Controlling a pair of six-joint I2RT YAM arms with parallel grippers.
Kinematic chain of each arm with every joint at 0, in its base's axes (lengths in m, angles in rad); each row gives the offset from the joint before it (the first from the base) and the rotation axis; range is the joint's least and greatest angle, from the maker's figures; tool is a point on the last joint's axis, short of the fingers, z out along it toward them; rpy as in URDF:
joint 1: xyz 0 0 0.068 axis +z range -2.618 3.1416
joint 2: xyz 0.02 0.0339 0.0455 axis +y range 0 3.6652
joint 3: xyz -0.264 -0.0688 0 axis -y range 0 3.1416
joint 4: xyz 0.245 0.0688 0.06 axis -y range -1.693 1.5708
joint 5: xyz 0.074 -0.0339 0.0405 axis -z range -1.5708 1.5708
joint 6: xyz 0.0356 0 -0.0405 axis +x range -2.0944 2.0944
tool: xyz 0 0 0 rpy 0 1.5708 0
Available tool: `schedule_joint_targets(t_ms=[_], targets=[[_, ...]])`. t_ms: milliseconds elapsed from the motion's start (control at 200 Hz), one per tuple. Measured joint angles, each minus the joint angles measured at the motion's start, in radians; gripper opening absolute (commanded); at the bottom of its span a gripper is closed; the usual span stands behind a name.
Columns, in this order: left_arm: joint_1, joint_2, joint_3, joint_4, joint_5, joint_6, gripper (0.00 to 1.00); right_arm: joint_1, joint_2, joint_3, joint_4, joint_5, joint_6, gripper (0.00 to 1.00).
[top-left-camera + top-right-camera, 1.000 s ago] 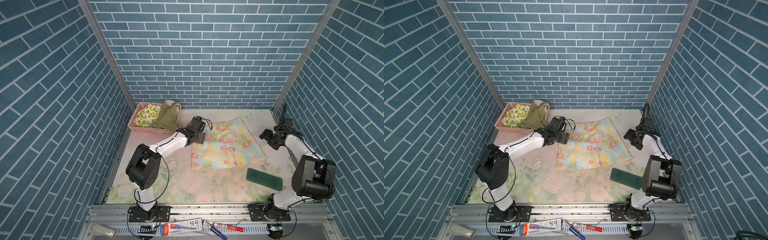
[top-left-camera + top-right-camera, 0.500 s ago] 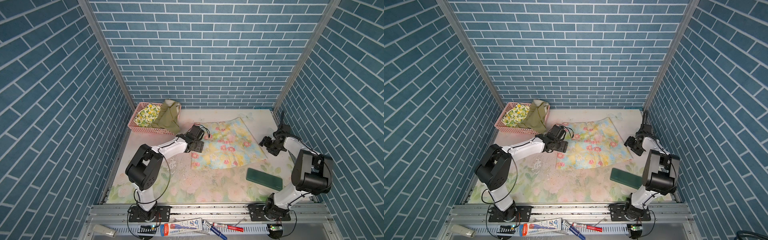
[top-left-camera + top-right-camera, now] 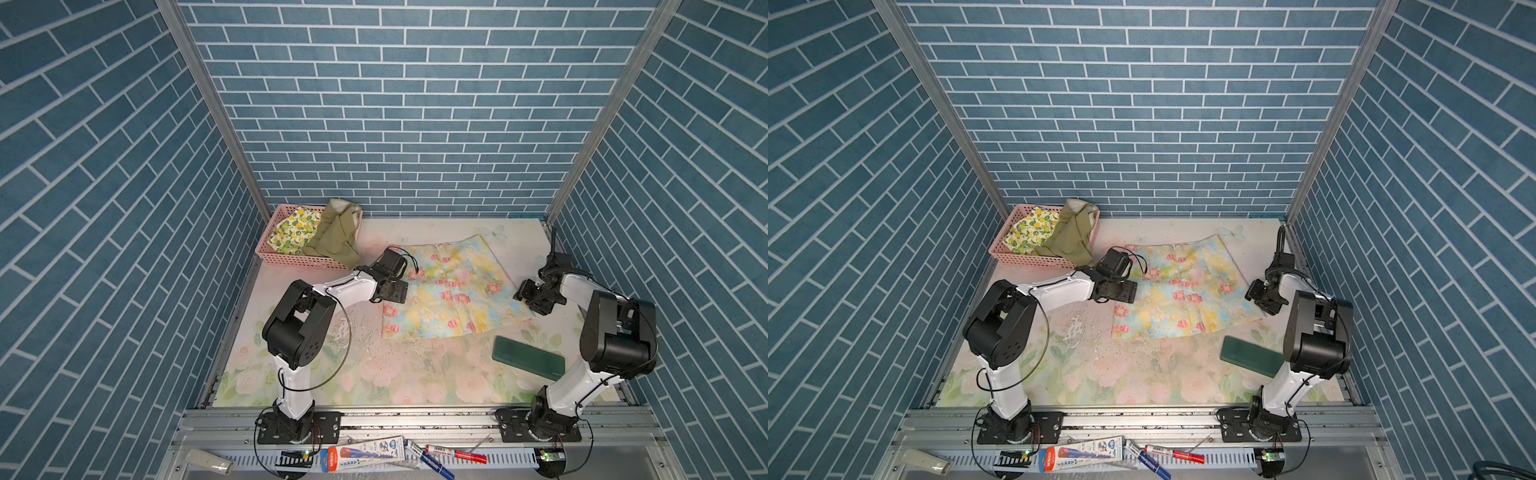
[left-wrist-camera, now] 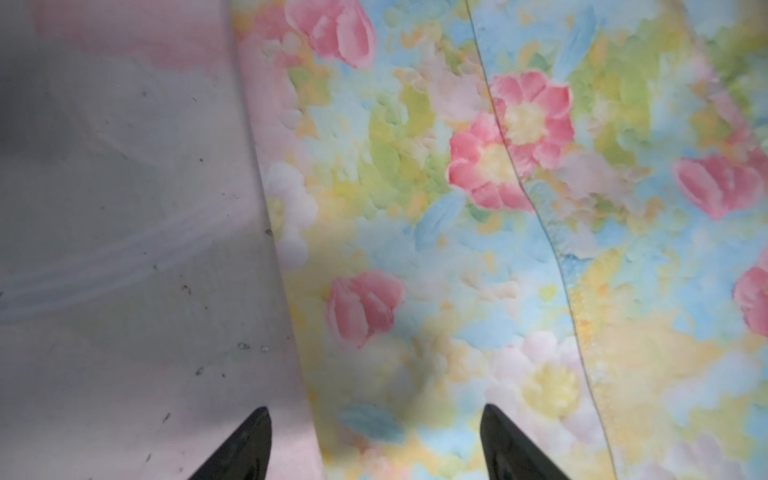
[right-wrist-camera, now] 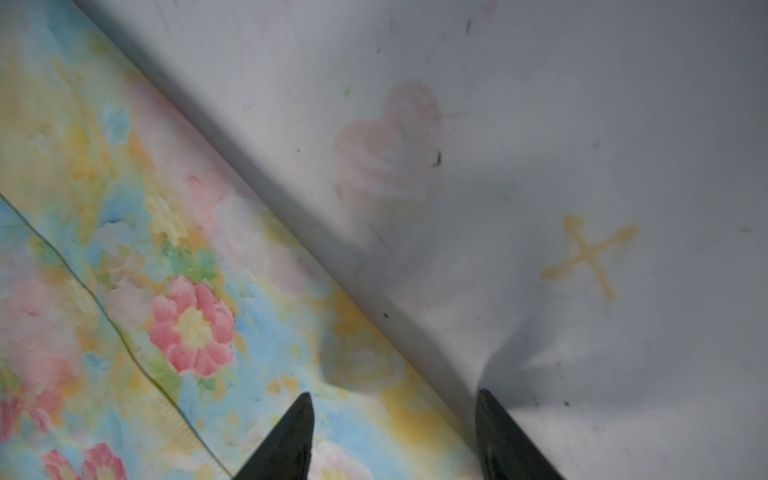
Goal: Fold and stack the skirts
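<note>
Floral skirt [image 3: 449, 291] spread flat just past centre of bench [image 3: 415, 374], left pincer [image 4: 374, 415] at its 9 o'clock edge, jaws parted astride the cloth edge, right pincer [image 5: 392, 399] likewise parted at 3 o'clock, olive skirt [image 3: 336, 241] and lemon skirt [image 3: 293, 230] in pink basket [image 3: 291, 259] at 10 o'clock.

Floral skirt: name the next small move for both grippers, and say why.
The floral skirt lies flat on the table; the left gripper and right gripper each straddle a side edge, jaws apart, nothing pinched yet. So probably close both on those edges.
</note>
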Motion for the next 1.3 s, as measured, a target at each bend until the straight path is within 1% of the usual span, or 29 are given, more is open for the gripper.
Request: schedule_joint_targets(t_ms=[50, 75, 85, 90, 105, 110, 120, 155, 315, 420, 515, 650, 845, 935, 1115, 1195, 1300], targets=[[0.007, 0.001, 0.002, 0.001, 0.006, 0.000, 0.79, 0.013, 0.003, 0.000, 0.005, 0.001, -0.011, 0.33], [0.011, 0.002, 0.003, 0.002, 0.010, -0.002, 0.79, 0.019, 0.006, 0.000, 0.004, 0.005, -0.019, 0.22], [0.012, 0.002, 0.004, 0.002, 0.013, -0.003, 0.79, 0.021, 0.008, 0.000, 0.005, 0.005, -0.010, 0.18], [0.013, 0.002, 0.004, 0.003, 0.013, -0.003, 0.79, 0.022, 0.009, 0.000, 0.005, 0.006, -0.010, 0.18], [0.015, 0.003, 0.004, 0.004, 0.017, -0.004, 0.79, 0.025, 0.010, 0.000, 0.005, 0.007, -0.021, 0.11], [0.016, 0.003, 0.005, 0.005, 0.018, -0.004, 0.79, 0.026, 0.010, 0.000, 0.006, 0.007, -0.024, 0.11], [0.016, 0.003, 0.005, 0.006, 0.020, -0.005, 0.79, 0.027, 0.011, 0.000, 0.007, 0.007, -0.021, 0.06], [0.021, 0.007, 0.005, 0.010, 0.026, -0.008, 0.79, 0.033, 0.015, 0.000, 0.006, 0.008, -0.019, 0.00], [0.032, 0.044, 0.019, 0.025, 0.055, -0.023, 0.78, 0.058, 0.008, 0.000, 0.005, 0.024, -0.023, 0.00], [0.033, 0.059, 0.027, 0.027, 0.073, -0.031, 0.77, 0.094, -0.035, 0.000, 0.000, 0.052, -0.024, 0.00], [0.033, 0.061, 0.035, 0.027, 0.085, -0.037, 0.76, 0.158, -0.090, 0.023, -0.019, 0.081, -0.031, 0.00], [0.034, 0.051, 0.041, 0.027, 0.097, -0.042, 0.73, 0.257, -0.132, 0.111, -0.041, 0.118, -0.037, 0.00], [0.040, -0.017, 0.025, 0.029, 0.100, -0.050, 0.71, 0.414, -0.164, 0.212, -0.066, 0.182, -0.037, 0.00], [0.043, -0.068, -0.013, 0.040, 0.103, -0.057, 0.66, 0.500, -0.166, 0.246, -0.083, 0.207, -0.037, 0.00], [0.044, -0.173, -0.135, 0.053, 0.106, -0.078, 0.57, 0.666, -0.163, 0.281, -0.100, 0.243, -0.036, 0.00], [0.044, -0.206, -0.192, 0.058, 0.103, -0.083, 0.51, 0.721, -0.154, 0.291, -0.101, 0.250, -0.034, 0.00], [0.045, -0.241, -0.274, 0.071, 0.095, -0.099, 0.40, 0.782, -0.139, 0.293, -0.097, 0.259, -0.020, 0.00]])
